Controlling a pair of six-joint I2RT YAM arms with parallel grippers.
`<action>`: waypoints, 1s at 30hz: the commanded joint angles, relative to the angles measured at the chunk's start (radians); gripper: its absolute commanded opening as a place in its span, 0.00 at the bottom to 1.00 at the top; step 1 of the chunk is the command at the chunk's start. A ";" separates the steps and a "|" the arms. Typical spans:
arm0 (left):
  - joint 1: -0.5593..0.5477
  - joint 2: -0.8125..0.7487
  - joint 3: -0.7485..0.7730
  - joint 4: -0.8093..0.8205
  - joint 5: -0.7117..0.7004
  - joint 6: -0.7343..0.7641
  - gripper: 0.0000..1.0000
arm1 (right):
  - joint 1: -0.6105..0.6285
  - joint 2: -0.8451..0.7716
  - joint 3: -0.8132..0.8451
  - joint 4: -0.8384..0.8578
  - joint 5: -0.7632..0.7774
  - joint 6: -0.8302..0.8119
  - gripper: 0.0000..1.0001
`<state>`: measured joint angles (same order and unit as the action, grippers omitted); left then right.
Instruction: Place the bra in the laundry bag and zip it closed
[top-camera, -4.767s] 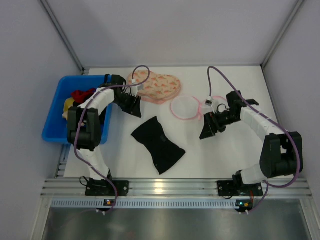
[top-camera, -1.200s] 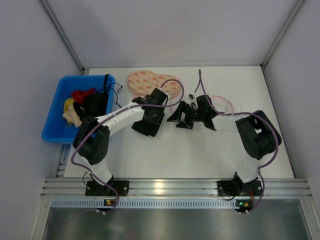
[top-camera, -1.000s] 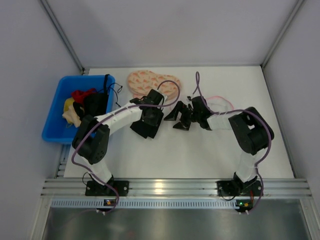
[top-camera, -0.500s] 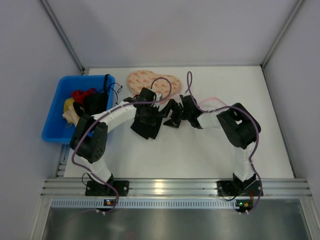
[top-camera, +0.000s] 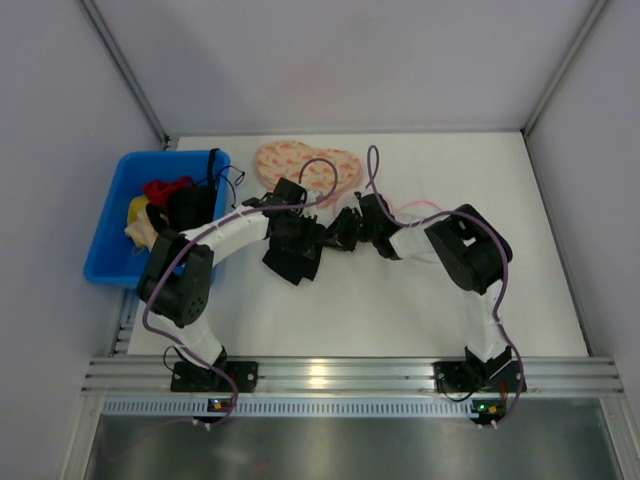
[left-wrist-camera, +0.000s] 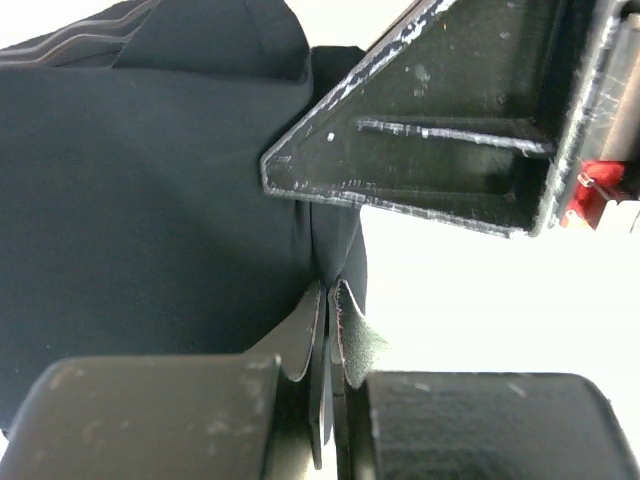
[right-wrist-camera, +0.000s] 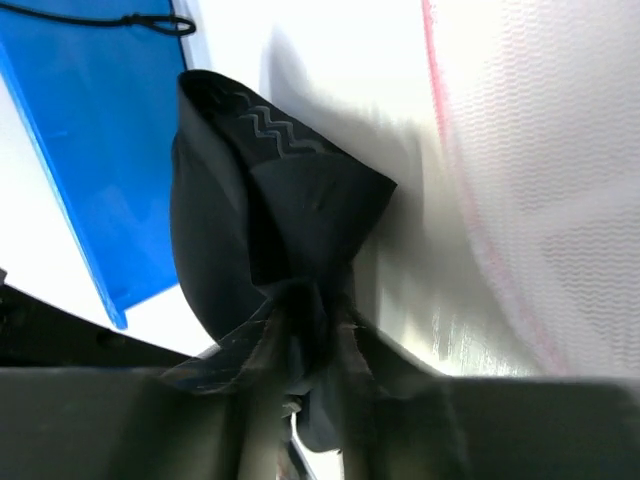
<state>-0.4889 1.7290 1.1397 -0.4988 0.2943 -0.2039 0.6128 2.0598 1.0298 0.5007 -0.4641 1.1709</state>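
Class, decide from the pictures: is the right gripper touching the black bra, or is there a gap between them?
Touching. In the right wrist view, the right gripper pinches bunched fabric of the bra between its fingers.

So the bra isn't lying flat in front of the heart-shaped cloth anymore. It's all bunched up just in front of that cloth. The left gripper has swung over from the cloth's left edge and now pinches it. The right gripper, wide open a second ago off to the cloth's right, has slid in and clamped onto the same bundle. The laundry bag still sits just right of the cloth.
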 joint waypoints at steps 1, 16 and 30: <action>0.003 -0.057 -0.017 0.042 0.014 -0.014 0.02 | 0.019 -0.016 0.003 0.099 -0.013 -0.013 0.11; -0.197 -0.361 -0.107 0.029 -0.481 0.195 0.91 | 0.038 -0.096 -0.045 0.111 -0.004 0.145 0.00; -0.392 -0.166 -0.066 0.048 -0.863 0.262 0.91 | 0.067 -0.130 -0.077 0.160 -0.007 0.320 0.00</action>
<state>-0.8768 1.5402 1.0519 -0.4900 -0.4515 0.0448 0.6605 1.9942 0.9638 0.5880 -0.4721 1.4281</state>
